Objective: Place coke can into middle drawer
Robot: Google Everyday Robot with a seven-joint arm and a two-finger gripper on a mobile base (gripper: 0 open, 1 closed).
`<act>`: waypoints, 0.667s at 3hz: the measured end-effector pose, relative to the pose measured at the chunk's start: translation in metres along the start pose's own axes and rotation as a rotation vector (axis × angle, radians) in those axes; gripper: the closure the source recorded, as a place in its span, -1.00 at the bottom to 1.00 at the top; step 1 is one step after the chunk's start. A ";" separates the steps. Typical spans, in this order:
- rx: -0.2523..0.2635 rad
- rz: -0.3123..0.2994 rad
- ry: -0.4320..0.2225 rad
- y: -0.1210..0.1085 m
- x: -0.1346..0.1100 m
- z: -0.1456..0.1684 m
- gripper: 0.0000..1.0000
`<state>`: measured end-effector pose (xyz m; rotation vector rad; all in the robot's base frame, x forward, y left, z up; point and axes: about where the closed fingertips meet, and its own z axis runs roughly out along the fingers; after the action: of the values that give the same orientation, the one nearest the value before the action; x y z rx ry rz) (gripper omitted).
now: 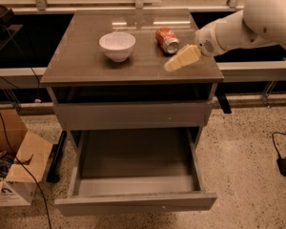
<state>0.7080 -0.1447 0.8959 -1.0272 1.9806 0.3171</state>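
The coke can (167, 40) lies on its side on the grey tabletop (81, 61), right of centre in the upper frame. Its white lettering is too faint to read. The gripper (170, 65) hovers just beside the can's lower right; whether its jaws are spread cannot be told. A white bowl (117, 46) sits left of the can. The middle drawer (133, 203) stands pulled open below.

Dim warm light is falling from 12 o'clock, streaking glare across the rear of the cabinet top (86, 66). The gripper (182, 57), at 1 o'clock over that top, is catching light; the middle drawer (133, 203) is lying shadowed.
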 end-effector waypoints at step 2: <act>-0.007 0.057 -0.028 -0.031 -0.006 0.060 -1.00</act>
<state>0.7682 -0.1279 0.8701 -0.9667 1.9878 0.3678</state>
